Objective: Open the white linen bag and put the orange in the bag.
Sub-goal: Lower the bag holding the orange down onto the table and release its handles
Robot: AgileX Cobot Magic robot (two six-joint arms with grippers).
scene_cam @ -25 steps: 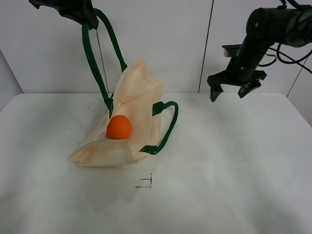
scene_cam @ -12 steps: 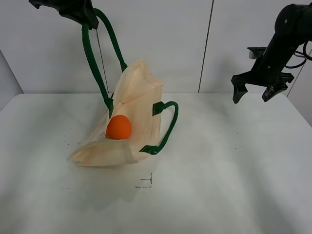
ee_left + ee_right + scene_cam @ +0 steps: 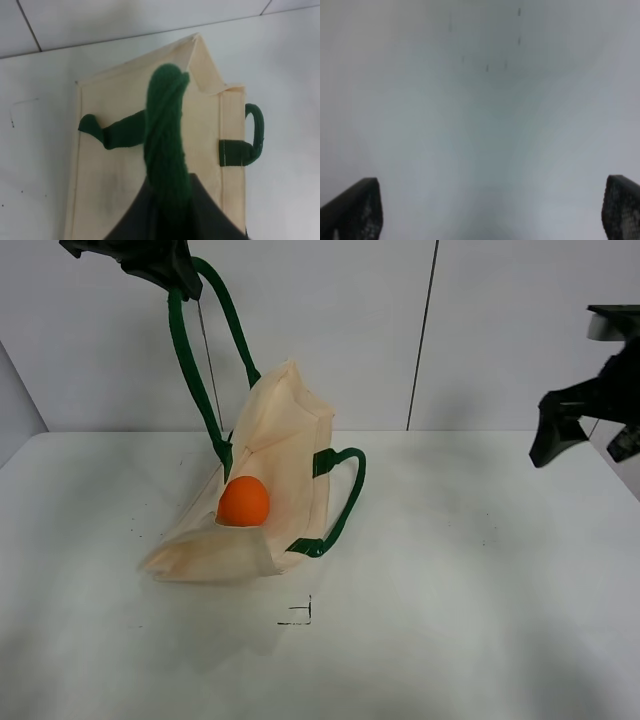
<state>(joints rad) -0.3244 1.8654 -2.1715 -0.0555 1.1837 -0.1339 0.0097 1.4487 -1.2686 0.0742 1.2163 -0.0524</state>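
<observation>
Right, the left gripper (image 3: 178,282) is up high with its jaws pressed tight together, pinching one green handle (image 3: 205,350) of the white linen bag (image 3: 290,430). From the left wrist camera you see that strap (image 3: 167,135) bunched into a thick twist and running straight into the clamp (image 3: 167,202), with the cream cloth (image 3: 110,170) spread out beyond it. That lifted strap holds the bag's upper side up in a peak, while the lower side lies flat on the table (image 3: 450,620), so the mouth gapes wide. And there is the orange (image 3: 243,502), sitting inside that mouth on the bottom panel, just below where the raised strap joins the cloth. It is the only thing in view in there. The other handle (image 3: 345,495) loops out loose from the side of the bag, down onto the tabletop. Well apart, at the far right edge, the right gripper (image 3: 588,440) hangs above the table with its fingers (image 3: 350,210) spread wide and nothing between them. As for markings, a small black corner mark (image 3: 300,615) is drawn on the table in front of the bag, just lines rather than letters.
</observation>
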